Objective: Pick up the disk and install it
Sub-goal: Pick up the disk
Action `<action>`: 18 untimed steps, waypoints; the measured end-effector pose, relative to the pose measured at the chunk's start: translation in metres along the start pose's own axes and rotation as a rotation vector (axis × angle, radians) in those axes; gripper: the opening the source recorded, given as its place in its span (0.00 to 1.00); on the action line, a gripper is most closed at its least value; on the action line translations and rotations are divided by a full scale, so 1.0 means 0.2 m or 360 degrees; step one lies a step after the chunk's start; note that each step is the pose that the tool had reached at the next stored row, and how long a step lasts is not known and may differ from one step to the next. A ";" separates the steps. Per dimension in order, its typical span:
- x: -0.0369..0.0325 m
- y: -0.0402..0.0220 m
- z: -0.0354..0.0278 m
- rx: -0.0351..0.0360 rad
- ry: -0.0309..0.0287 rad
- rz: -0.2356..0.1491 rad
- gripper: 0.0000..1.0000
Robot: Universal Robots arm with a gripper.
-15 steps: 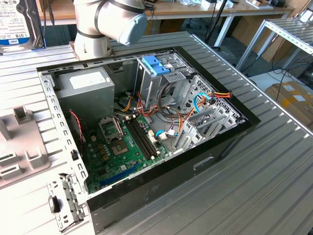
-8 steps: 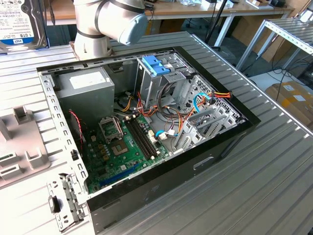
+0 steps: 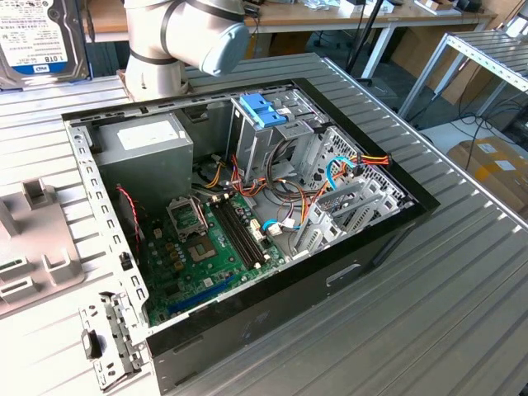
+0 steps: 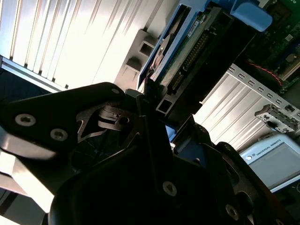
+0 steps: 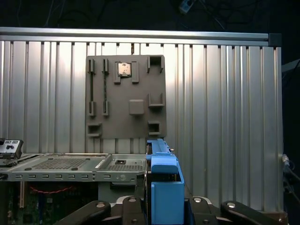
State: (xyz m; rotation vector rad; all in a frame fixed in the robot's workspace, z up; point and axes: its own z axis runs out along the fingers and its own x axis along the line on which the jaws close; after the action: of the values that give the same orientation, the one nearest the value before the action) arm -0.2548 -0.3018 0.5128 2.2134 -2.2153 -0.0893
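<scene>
The grey robot arm (image 3: pixel 186 33) points its wrist down over the ribbed metal table (image 5: pixel 225 117). Its black gripper (image 5: pixel 165 206) is clamped tight on the silver, blue-bracketed rectangular disk (image 5: pixel 164 176).

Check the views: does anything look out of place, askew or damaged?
Nothing looks spilled or damaged. The claw is shut on the disk, which sits straight in it. Only oddity: a metal bracket lies on the table at the open case's corner, outside it.
</scene>
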 end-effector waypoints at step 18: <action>0.000 -0.125 -0.004 0.0000 0.00000 0.0000 0.36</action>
State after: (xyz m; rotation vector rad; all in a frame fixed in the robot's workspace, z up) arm -0.2298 -0.3018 0.5125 2.2132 -2.2151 -0.0896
